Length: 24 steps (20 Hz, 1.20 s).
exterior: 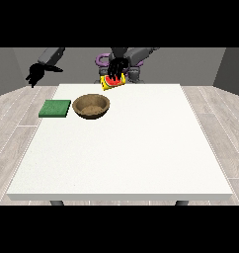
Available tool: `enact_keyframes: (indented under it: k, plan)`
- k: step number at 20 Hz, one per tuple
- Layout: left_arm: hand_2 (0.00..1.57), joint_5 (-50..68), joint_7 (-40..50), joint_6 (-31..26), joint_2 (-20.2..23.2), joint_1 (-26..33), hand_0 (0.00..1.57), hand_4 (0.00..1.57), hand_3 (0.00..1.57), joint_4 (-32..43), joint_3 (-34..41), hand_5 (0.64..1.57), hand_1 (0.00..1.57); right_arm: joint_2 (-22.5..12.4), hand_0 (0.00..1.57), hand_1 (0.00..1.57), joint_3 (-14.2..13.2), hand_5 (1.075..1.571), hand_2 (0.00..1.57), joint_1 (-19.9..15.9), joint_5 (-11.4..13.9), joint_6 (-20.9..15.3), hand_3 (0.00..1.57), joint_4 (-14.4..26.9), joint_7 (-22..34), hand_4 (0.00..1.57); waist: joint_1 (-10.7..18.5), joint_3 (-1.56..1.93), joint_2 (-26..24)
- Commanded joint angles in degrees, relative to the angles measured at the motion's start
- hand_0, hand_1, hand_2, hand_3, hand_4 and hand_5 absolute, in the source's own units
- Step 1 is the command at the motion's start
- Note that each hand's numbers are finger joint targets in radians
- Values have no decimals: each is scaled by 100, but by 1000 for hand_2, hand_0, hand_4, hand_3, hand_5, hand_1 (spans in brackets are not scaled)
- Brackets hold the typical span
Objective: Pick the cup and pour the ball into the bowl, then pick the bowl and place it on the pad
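One cup (113,82), yellow with a red watermelon print, hangs tilted above the desk's (141,148) far edge, apparently readied for pouring. The fingers (115,68) of the hand at the view's right (117,65) curl down over its top, clamped on it. The wooden bowl (92,106) sits just below-left, beside the green pad (55,108). The other hand (36,74) hovers off the desk, fingers apart.

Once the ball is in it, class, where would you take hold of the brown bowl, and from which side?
Probably the bowl by its rim, from above: it sits upright and wide open, the green pad close beside it, apart.
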Motion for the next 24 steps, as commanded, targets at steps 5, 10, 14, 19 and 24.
enact_keyframes:
  k: [5,10,14,19,24]
  plan:
    - [1571,-644,-178,-768,-1,-19,0,1163,1571,61,-681,1452,0,54,0,0,52,1522,0,-156,-52,182,217,78,-28,0,-132,0,184]
    - [1571,-803,-272,-1963,-1,-723,614,1232,1571,36,-702,1387,614,271,0,0,249,1519,0,-100,141,-50,71,147,64,0,-278,0,-185]
    - [1571,-1308,-567,-2264,89,-1210,1511,1203,1571,66,-800,1443,1511,121,0,0,101,1516,0,-165,39,-28,171,255,22,0,-92,1,-188]
    - [1571,-1652,-558,-2680,6,-1170,1543,1206,1571,-389,-757,1462,1543,-42,0,0,-42,1518,0,-179,-56,-6,198,460,-73,0,106,0,-10]
    - [1571,-1846,-901,-2514,17,-933,1516,1201,1571,-396,-504,1462,1516,148,0,0,71,1555,0,-191,-143,190,0,475,268,429,124,-3,-64]
